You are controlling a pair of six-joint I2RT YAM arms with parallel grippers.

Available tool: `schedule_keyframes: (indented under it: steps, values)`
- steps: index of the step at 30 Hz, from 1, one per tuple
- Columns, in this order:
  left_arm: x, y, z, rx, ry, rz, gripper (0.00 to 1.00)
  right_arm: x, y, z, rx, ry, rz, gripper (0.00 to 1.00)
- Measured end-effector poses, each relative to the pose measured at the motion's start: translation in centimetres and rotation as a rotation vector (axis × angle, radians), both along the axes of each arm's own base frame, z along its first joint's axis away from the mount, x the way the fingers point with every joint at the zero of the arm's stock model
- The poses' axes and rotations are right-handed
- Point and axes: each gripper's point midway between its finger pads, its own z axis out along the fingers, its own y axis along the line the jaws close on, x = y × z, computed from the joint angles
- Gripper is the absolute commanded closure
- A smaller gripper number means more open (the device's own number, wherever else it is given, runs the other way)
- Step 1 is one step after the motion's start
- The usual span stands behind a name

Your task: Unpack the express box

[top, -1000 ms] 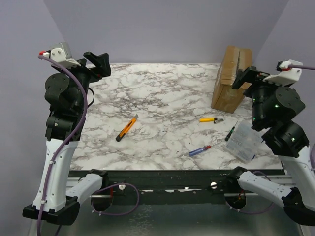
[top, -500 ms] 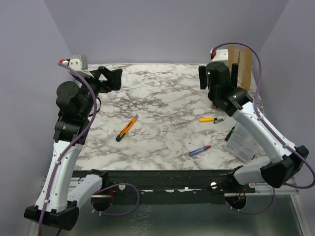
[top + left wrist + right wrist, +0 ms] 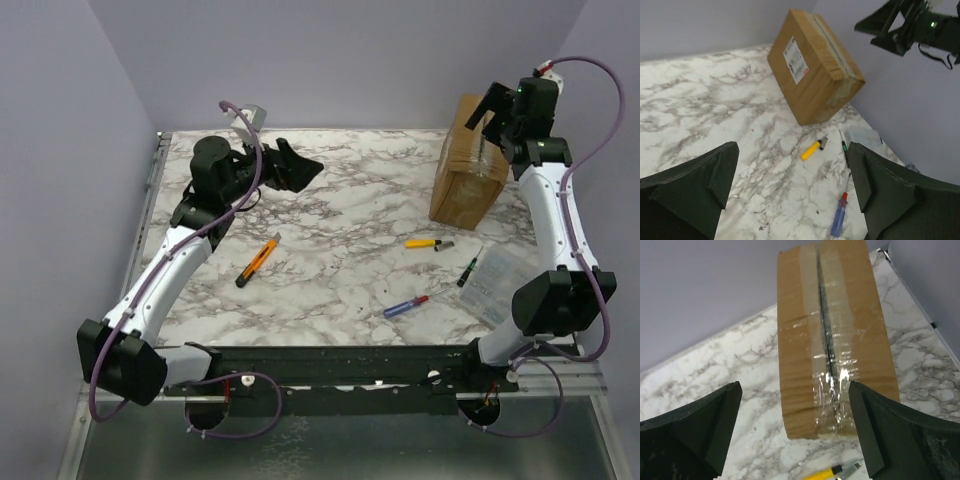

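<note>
My left gripper (image 3: 297,166) stands released, both fingers spread wide with nothing between them, raised above the far-left part of the marble table (image 3: 340,205). My right gripper (image 3: 492,112) is likewise spread wide and holds nothing; it hangs above the express box (image 3: 466,168) without touching it. The express box stands on the table at the far-right corner, close to the back and right walls, with its taped seam facing up. In the right wrist view the seam runs lengthwise between my two fingers, a dark line under wrinkled glossy tape. A small white label shows on the side facing the table's middle, seen from the left wrist. Just in front of the box lies a yellow-handled tool (image 3: 428,243); nearer my bases lie a dark-and-green screwdriver (image 3: 468,272), a blue-and-red screwdriver (image 3: 405,305) and a clear plastic case (image 3: 497,287). An orange utility knife (image 3: 258,260) lies left of centre — well apart from the box.
</note>
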Motion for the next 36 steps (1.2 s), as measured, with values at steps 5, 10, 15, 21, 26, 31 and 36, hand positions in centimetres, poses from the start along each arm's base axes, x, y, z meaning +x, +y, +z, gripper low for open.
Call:
schedule_keyframes:
  steps: [5, 10, 15, 21, 26, 31, 36]
  values:
    - [0.6, -2.6, -3.2, 0.023, 0.082, -0.120, 0.01, 2.2, -4.0, 0.3, 0.183, -0.046, -0.056, 0.00]
    - [-0.5, -2.2, -2.7, 0.051, 0.012, -0.137, 0.01, 4.7, -6.9, -1.9, 0.257, -0.025, -0.103, 0.00]
    - [-1.3, -2.4, -3.2, 0.089, -0.017, -0.150, 0.01, 7.9, -7.8, -2.9, 0.256, -0.018, -0.115, 0.01]
    - [-2.1, -3.8, -5.5, 0.158, 0.017, -0.189, 0.01, 10.3, -9.2, -2.8, 0.243, -0.052, -0.137, 0.07]
    - [-2.3, -4.1, -6.8, 0.213, 0.030, -0.173, 0.01, 11.2, -10.8, -4.9, 0.246, -0.030, -0.184, 0.04]
    - [-2.1, -4.0, -7.0, 0.219, 0.042, -0.149, 0.01, 12.2, -11.5, -8.2, 0.285, 0.016, -0.184, 0.01]
    - [-2.1, -4.0, -7.0, 0.210, 0.051, -0.141, 0.01, 12.9, -10.4, -10.2, 0.341, 0.049, -0.117, 0.14]
